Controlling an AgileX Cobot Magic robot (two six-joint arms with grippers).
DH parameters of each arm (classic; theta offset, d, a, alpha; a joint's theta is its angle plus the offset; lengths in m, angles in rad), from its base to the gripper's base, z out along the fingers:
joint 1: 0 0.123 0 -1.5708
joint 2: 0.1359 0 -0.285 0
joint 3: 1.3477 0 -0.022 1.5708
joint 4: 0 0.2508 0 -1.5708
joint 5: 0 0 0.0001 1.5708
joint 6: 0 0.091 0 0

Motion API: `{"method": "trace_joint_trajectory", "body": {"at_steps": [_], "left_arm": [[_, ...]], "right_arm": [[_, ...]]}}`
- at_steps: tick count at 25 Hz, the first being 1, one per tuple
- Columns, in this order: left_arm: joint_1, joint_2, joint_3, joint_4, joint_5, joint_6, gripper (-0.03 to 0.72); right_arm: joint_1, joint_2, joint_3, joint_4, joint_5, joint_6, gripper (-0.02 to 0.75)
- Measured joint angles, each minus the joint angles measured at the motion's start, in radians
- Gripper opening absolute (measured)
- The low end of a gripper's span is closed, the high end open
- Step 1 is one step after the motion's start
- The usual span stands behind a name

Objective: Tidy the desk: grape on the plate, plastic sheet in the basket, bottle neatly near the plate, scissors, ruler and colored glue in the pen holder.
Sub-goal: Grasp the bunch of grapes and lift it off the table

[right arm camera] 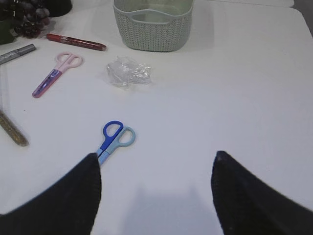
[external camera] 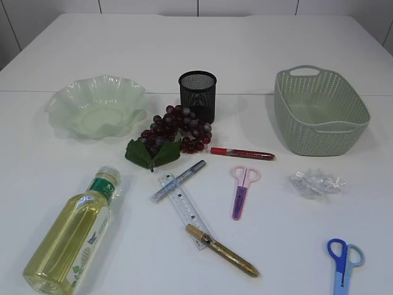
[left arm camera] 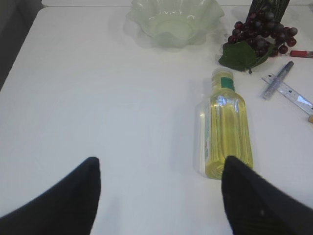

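Dark grapes (external camera: 177, 129) with green leaves lie between the pale green plate (external camera: 95, 107) and the black mesh pen holder (external camera: 198, 95). A bottle of yellow liquid (external camera: 70, 233) lies on its side at front left. A clear ruler (external camera: 183, 209), pink scissors (external camera: 242, 190), blue scissors (external camera: 344, 261), and red (external camera: 242, 153), silver (external camera: 179, 180) and gold (external camera: 222, 250) glue pens lie on the table. The crumpled plastic sheet (external camera: 316, 183) lies before the green basket (external camera: 319, 110). My left gripper (left arm camera: 159, 166) is open, left of the bottle's base (left arm camera: 225, 132). My right gripper (right arm camera: 155, 161) is open, near the blue scissors (right arm camera: 115, 137).
The white table (external camera: 276, 246) has a seam running across behind the plate and basket. Neither arm shows in the exterior view.
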Motion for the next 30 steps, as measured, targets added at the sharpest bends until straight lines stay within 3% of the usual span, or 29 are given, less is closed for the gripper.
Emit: {"method": "trace_joint_trajectory", "body": {"at_steps": [30], "left_arm": [[0.000,0.000,0.000,0.000,0.000,0.000,0.561]], "right_arm": [[0.000,0.000,0.000,-0.008,0.000,0.002,0.545]]}}
